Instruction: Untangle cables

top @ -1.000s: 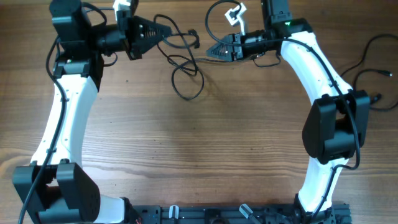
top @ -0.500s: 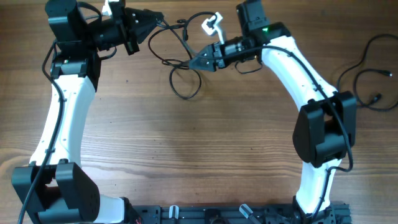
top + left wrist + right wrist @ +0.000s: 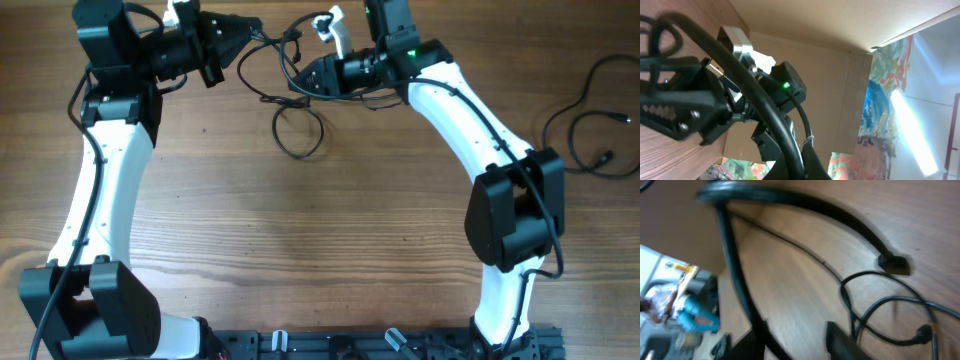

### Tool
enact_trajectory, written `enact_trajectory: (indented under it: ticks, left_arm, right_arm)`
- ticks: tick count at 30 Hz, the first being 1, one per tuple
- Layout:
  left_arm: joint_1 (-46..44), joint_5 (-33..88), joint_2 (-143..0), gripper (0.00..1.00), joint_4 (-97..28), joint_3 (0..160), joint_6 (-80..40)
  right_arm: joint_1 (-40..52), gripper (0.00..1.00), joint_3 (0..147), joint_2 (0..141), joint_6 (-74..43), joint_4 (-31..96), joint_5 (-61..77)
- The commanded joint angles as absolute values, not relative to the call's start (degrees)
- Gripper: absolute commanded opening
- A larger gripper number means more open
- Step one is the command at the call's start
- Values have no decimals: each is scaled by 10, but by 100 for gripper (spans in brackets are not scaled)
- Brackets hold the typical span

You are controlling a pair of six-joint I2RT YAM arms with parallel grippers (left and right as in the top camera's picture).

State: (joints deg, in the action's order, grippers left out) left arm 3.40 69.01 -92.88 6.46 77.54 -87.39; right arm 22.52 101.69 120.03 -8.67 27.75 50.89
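Right tool (image 3: 298, 81) moved left, now amid cables (image 3: 805, 202).

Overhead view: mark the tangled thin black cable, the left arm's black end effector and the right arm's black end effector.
tangled thin black cable (image 3: 297, 156), overhead view, bottom of its loop
left arm's black end effector (image 3: 260, 31), overhead view, between fingertips
right arm's black end effector (image 3: 297, 83), overhead view, between fingertips

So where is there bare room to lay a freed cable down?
Bare table between the left arm and right arm, nearer than the cables. Crowded at the far edge around that tangle; a lone cable lies by the right edge.
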Motion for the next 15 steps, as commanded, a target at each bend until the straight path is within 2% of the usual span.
enact_trajectory:
  ticks: [1, 4, 7, 10, 15]
  left_arm:
    - [36, 691, -918, 4, 67, 780, -879]
    - [39, 691, -918, 4, 67, 780, -865]
    - [56, 690, -918, 4, 39, 780, -788]
    - [80, 660, -918, 4, -66, 780, -715]
    - [127, 477, -918, 4, -303, 780, -568]
  right_arm:
    - [242, 20, 1016, 1206, -158, 269, 392]
    - [234, 4, 1016, 1205, -222, 304, 268]
    - [202, 4, 1016, 1192, -244, 369, 140]
    - [168, 4, 1016, 1177, -244, 425, 31]
    - [112, 4, 1016, 1171, -245, 492, -95]
